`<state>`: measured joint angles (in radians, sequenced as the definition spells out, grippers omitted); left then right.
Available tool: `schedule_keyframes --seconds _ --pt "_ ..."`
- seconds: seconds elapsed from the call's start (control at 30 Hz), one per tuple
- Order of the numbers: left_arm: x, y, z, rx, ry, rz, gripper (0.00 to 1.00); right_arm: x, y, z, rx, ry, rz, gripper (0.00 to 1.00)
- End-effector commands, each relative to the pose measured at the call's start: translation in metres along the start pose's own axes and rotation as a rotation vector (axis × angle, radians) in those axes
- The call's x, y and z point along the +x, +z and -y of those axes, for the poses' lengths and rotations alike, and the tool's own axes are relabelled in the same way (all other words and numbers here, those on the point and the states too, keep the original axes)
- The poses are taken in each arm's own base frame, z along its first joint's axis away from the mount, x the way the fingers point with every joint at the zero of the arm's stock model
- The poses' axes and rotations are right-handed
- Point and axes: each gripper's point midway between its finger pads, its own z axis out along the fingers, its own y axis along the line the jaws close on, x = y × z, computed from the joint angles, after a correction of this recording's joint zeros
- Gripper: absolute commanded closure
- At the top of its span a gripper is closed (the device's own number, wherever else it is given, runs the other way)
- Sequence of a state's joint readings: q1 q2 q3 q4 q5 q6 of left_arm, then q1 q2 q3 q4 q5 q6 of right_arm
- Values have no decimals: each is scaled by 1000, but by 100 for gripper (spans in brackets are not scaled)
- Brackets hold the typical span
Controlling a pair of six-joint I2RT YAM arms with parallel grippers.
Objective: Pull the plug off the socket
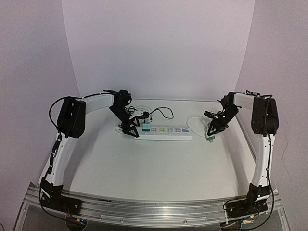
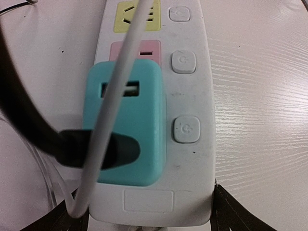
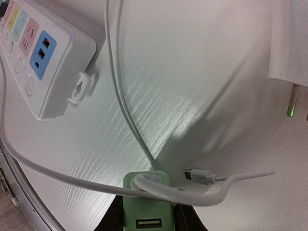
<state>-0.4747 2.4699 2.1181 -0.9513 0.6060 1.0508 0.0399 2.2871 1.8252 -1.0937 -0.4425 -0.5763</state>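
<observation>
Top external view: socket [image 1: 166, 131] lies crosswise mid-desk. Left gripper [image 1: 131, 130] sits at the socket's left end. In the left wrist view its fingers [image 2: 236, 216] bear on both long sides there, so I read it as clamped across the socket. Teal plug [image 2: 125, 130] is seated in the end outlet just beside that grip. Right gripper [image 1: 210, 134] is just off the socket's right end, closed on a green plug [image 3: 147, 207]. This plug is out of the socket; I cannot tell whether it touches the desk [image 1: 154, 168].

Risks (judgement):
- White cable [image 3: 120, 96] loops over the green plug and runs back toward the socket, and white cable also lies across the teal plug. If the right arm draws away, the cable may tauten and drag or twist the socket.
- The hold is on the socket's very end, so a sideways tug could swing the far end or slip it from the fingers.
- Black cable [image 2: 29, 120] crosses the teal plug. A grasp there may pinch cable rather than plug body.
- White pronged plug [image 3: 288, 43] lies near the green plug and could be knocked.

Surface: desk is white, smooth and glossy with faint grain, so probably low friction. Room: plain lilac walls [image 1: 159, 48] curve behind the socket, and a metal rail [image 1: 154, 209] runs along the near edge.
</observation>
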Motion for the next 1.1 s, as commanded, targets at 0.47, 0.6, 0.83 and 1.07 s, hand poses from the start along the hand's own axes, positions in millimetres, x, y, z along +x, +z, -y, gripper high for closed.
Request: schedule_keyframes --seconds 0.47,0.6,0.83,1.07 --pt "-7 -12 2 -25 23 -13 22 -16 -52 -4 185 -51 47 33" --pt "-9 -15 -1 -39 28 -13 22 -15 -64 -17 186 -82 68 33" --pt "-12 -18 -6 -58 35 -15 21 23 -73 7 373 -37 -65 33" --pt "-12 -21 -7 -67 33 -27 17 36 -100 19 537 -37 -109 34"
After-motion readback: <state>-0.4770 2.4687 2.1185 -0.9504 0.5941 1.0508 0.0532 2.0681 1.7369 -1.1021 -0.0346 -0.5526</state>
